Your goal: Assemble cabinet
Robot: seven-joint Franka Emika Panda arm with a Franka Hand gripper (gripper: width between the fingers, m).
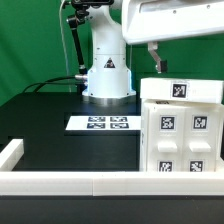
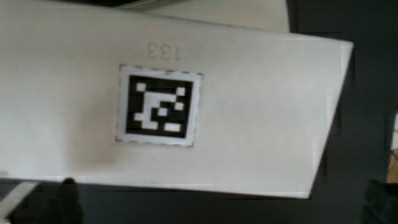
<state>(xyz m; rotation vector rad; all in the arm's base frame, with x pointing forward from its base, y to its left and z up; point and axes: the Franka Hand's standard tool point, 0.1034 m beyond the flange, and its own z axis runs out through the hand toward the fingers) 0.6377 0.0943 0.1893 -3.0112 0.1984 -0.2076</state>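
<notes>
The cabinet (image 1: pixel 180 130), a large white box with black-and-white tags, stands at the exterior view's right. A smaller tagged white piece (image 1: pixel 180 91) lies on top of it. My gripper (image 1: pixel 156 66) hangs just above the cabinet's top a little right of its middle, touching nothing. In the wrist view the white tagged face (image 2: pixel 164 108) fills most of the picture. My gripper (image 2: pixel 214 205) is open and empty, with its dark fingertips (image 2: pixel 43 200) far apart at the picture's two sides.
The marker board (image 1: pixel 103 123) lies flat on the black table in front of the robot base (image 1: pixel 107 75). A long white border rail (image 1: pixel 60 182) runs along the table's front and turns up at the exterior view's left.
</notes>
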